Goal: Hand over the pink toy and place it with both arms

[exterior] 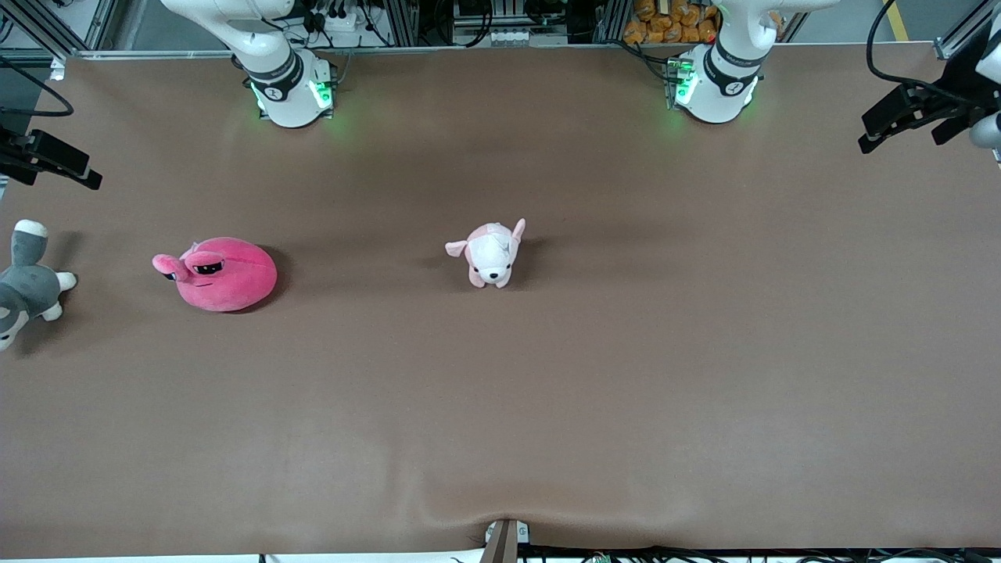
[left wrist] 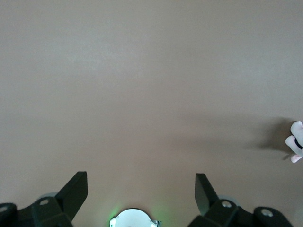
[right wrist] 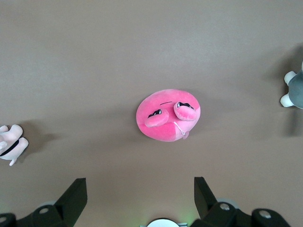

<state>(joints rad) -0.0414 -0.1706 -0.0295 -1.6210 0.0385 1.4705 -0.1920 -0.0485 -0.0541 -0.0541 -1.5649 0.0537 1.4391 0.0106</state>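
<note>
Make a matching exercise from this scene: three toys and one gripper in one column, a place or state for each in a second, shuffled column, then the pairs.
Column one:
1. pink toy
2. puppy plush
3. grey-and-white plush
4. right gripper

Column two:
A. at the table's edge, at the right arm's end
B. open, high over the hot-pink plush
C. near the middle of the table
D. between the other two toys, resting on the table

Pairs: 1-D, 2-C, 3-A, 4-B
</note>
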